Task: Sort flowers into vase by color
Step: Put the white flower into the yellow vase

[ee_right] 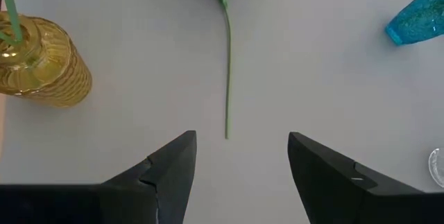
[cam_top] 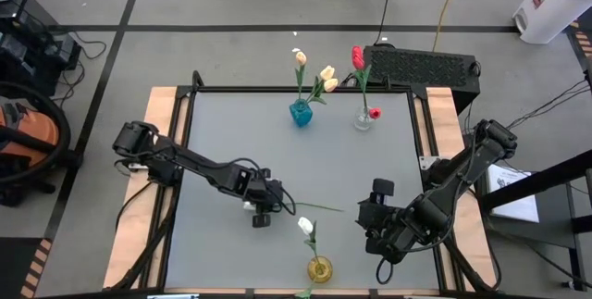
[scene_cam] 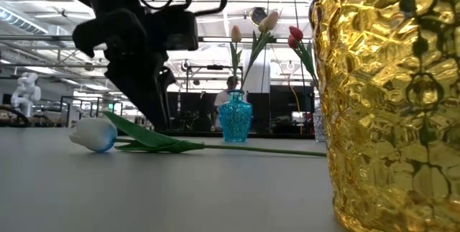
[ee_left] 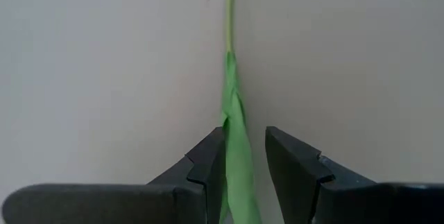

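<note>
A white-budded flower [scene_cam: 93, 135] lies flat on the table. Its leaf and long stem [cam_top: 319, 207] run toward the table's right. My left gripper [ee_left: 246, 148] is low over it, open, with one finger on each side of the leafy part of the stem. My right gripper [ee_right: 243, 141] hovers open over the table to the right of the stem's free end [ee_right: 227, 135] and holds nothing. A yellow vase [cam_top: 319, 267] at the near edge holds one white flower. A blue vase [cam_top: 301, 114] holds cream flowers and a clear vase [cam_top: 363, 121] holds red ones. My left gripper comes slanting down from above, its fingers across the lying flower's leafy stem [ee_left: 239, 175]. The leaf runs close along one finger's inner edge [ee_left: 216, 158], and I cannot tell whether they touch. A gap shows at the other finger. The flower rests on the table.
The blue and clear vases stand near the table's far edge, and the yellow vase [scene_cam: 392, 103] stands at the near edge, close to the lying flower's stem. Open grey tabletop [cam_top: 240, 142] lies between them. A black box [cam_top: 421, 66] sits behind the far edge.
</note>
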Controlling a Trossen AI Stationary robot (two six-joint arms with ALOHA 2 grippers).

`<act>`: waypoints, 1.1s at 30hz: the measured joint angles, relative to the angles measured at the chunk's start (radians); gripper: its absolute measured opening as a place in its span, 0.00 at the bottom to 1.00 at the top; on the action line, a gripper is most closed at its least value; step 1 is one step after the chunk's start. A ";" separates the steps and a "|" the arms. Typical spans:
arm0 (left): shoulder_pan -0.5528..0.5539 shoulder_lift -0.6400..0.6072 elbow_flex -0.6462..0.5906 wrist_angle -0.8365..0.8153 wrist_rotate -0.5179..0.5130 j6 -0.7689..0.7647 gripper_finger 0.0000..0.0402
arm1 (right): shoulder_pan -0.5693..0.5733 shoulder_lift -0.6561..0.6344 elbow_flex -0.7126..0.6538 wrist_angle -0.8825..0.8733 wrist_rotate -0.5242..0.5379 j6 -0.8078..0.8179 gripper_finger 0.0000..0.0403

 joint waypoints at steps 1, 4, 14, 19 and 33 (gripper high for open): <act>-0.001 0.006 0.000 -0.001 0.000 -0.011 0.27 | 0.000 0.000 0.000 0.000 0.000 -0.005 0.54; -0.003 0.024 0.000 0.001 -0.009 -0.016 0.27 | 0.000 0.000 0.000 0.001 0.000 -0.020 0.54; -0.003 0.032 0.000 0.003 -0.040 -0.018 0.27 | 0.000 0.000 0.000 0.005 0.000 -0.022 0.54; -0.006 0.033 0.000 0.003 -0.040 -0.038 0.27 | 0.000 0.000 0.000 0.018 0.000 -0.021 0.54; -0.010 0.109 0.002 0.034 -0.036 -0.037 0.27 | 0.000 0.000 0.000 0.026 0.000 -0.020 0.54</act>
